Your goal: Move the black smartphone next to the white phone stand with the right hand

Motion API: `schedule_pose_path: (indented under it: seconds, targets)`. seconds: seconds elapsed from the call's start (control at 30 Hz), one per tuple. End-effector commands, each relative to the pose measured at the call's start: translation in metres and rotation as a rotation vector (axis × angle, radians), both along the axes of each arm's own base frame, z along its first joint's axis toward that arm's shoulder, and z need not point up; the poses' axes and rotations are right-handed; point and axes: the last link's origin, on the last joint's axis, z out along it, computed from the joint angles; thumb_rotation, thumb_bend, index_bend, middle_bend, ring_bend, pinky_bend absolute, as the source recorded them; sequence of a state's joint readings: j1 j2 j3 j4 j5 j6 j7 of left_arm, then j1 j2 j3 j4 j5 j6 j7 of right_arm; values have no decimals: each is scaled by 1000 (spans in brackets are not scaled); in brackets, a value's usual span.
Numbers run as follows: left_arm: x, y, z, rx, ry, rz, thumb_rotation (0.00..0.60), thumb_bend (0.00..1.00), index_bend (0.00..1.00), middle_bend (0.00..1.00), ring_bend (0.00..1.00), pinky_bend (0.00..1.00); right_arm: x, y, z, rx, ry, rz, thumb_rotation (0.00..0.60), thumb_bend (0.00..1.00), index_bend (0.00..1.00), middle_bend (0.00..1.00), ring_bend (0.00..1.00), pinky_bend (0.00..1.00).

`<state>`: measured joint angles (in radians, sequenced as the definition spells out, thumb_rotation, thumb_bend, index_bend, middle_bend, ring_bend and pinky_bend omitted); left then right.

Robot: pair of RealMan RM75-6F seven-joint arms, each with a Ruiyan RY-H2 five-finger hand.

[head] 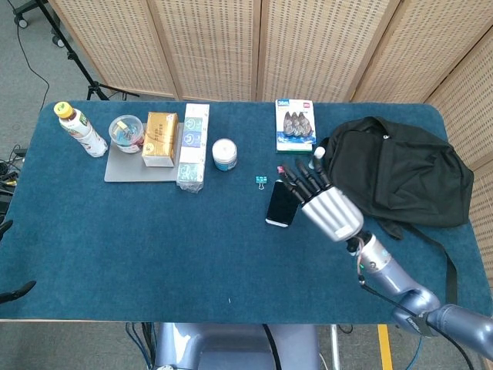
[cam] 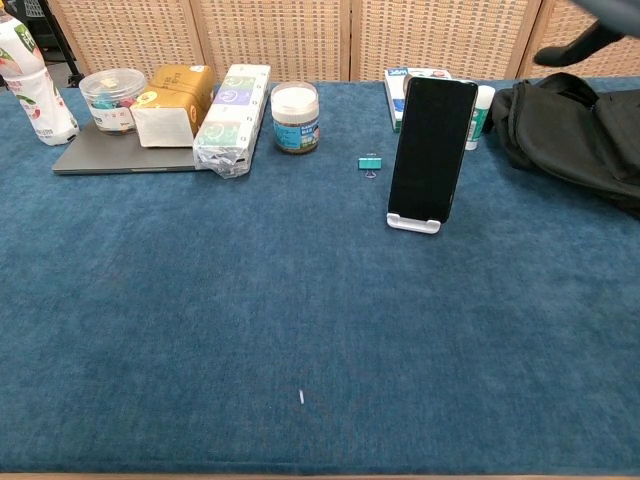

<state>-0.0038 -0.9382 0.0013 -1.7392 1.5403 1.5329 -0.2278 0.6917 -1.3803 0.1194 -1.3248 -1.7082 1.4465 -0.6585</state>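
The black smartphone stands upright and slightly tilted back on the white phone stand, whose lip shows at the phone's lower edge. In the head view the phone sits near the middle of the blue table, just right of a teal binder clip.

The right hand is raised above the table to the right of the phone, fingers spread and extended, nothing between them. Whether the fingertips touch the phone's upper edge cannot be told from the head view; in the chest view only dark fingertips show at the top right corner, apart from the phone. The left hand is seen only in the head view, its dark fingertips at the far left edge.

Other items (none touched by the hand): a black backpack at the right end of the table, a small white bottle and a boxed product pack behind the phone, a white jar left of the clip. Further left, a grey laptop carries a yellow box and a clear container; a long white carton lies along its right edge. A drink bottle with a yellow cap stands at the far left.
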Motion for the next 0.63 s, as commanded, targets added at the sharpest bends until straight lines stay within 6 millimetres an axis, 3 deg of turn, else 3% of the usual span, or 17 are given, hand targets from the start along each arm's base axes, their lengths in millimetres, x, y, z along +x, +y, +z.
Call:
schedule_pose_path:
  seconds: [0.03,0.27,0.33,0.47,0.63]
  targets:
    - [0,-1,0,-1,1,-5,600,10,0,0,0,0,-42,6,48,18,-219,-199,600,0,88,0,12,134]
    - [1,-3,-1,-1,12,-10,600,10,0,0,0,0,-91,49,55,79,-408,-387,600,0,48,0,0,109]
    - [1,-3,-3,0,26,-11,600,10,0,0,0,0,-115,74,51,118,-484,-463,600,0,46,0,0,109]
    - [2,-3,-5,4,37,-17,600,10,0,0,0,0,-140,100,41,149,-529,-509,600,0,46,0,0,100]
    - [2,-5,-5,12,45,-24,600,9,0,0,0,0,-160,121,28,167,-543,-568,600,0,27,0,0,79]
